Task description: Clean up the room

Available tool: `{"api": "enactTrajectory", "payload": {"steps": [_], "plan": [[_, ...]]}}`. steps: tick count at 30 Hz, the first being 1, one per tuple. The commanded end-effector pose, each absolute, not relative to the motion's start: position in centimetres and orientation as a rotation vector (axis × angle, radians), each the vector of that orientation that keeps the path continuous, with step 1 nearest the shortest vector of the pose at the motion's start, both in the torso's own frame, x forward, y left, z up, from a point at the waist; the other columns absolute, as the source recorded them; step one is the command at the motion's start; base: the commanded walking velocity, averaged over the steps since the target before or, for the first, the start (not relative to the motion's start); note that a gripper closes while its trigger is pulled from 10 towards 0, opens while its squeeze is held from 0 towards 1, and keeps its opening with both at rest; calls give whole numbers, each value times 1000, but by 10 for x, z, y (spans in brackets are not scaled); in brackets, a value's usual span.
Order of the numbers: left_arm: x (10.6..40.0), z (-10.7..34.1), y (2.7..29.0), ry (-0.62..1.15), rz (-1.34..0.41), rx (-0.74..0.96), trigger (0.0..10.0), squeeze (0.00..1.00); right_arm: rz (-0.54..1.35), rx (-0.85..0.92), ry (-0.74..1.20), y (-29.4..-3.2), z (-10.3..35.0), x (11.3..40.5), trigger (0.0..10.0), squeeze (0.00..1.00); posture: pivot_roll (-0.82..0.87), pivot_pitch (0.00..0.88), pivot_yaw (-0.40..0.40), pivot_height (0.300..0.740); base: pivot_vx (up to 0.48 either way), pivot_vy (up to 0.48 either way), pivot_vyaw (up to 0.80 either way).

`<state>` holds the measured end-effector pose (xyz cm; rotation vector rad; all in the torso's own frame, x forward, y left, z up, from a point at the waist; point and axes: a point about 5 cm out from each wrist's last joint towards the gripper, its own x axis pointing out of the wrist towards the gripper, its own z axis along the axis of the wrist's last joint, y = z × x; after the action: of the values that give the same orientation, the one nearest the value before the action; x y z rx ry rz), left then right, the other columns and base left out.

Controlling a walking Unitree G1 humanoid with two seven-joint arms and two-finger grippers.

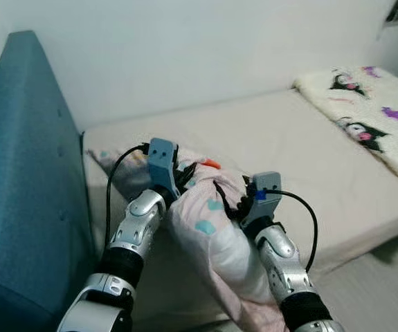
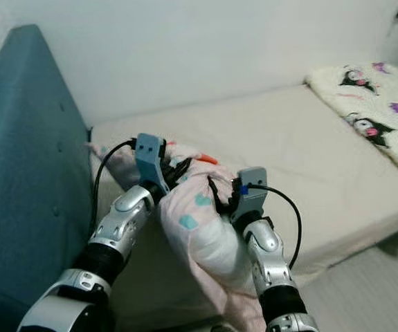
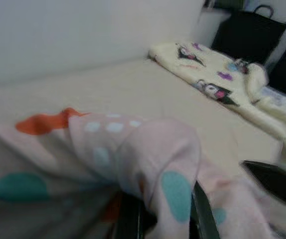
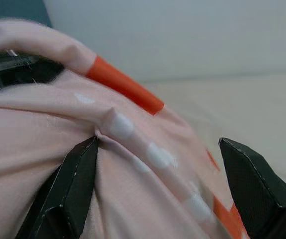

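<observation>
A pink pillow [image 1: 212, 228] with teal, white and orange spots is held up near the head end of the bed and hangs down in front of its near edge. My left gripper [image 1: 185, 176] holds the pillow's upper left part. In the left wrist view that gripper [image 3: 165, 219] is shut on a fold of the pink pillow [image 3: 133, 149]. My right gripper [image 1: 237, 200] presses against the pillow's right side. In the right wrist view the right gripper [image 4: 165, 194] is open, its fingers [image 4: 75, 189] wide apart with the pillow cloth [image 4: 143, 164] bulging between them.
A teal padded headboard [image 1: 25, 173] stands at the left. The beige mattress [image 1: 288, 145] runs to the right, with a cream blanket [image 1: 372, 117] printed with cartoon figures at its far end. A white wall is behind, and floor [image 1: 385, 290] shows at lower right.
</observation>
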<state>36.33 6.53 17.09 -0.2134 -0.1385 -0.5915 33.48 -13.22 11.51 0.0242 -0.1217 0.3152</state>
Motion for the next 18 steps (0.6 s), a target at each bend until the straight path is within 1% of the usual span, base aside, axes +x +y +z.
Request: {"api": "enactTrajectory", "payload": {"steps": [1,2,3,9,10,11,14,18], "plan": [[356,218,52,-361,-723,-268,10000,0,310,26,-67,-131,103,332,10000,0,-162,114,13,740,0,0,0],[356,218,52,-361,-723,-268,10000,0,310,26,-67,-131,103,332,10000,0,-162,114,13,740,0,0,0],[351,228,46,-403,-763,-260,10000,0,301,24,-70,-133,104,332,10000,0,-165,116,16,740,0,0,0],[345,241,37,-464,-784,-284,10000,0,288,23,-76,-135,104,332,10000,0,-167,116,16,740,0,0,0],[337,250,27,-500,-867,-296,10000,0,279,19,-75,-137,104,332,10000,0,-167,117,14,740,0,0,0],[337,250,27,-500,-867,-296,10000,0,279,19,-75,-137,104,332,10000,0,-167,117,14,740,0,0,0],[318,266,9,-565,-1038,-308,10000,0,256,6,-73,-141,105,333,10000,0,-168,116,15,740,0,0,0],[315,270,4,-575,-1075,-311,10000,0,243,5,-77,-144,105,334,10000,0,-167,116,15,740,0,0,0]]}}
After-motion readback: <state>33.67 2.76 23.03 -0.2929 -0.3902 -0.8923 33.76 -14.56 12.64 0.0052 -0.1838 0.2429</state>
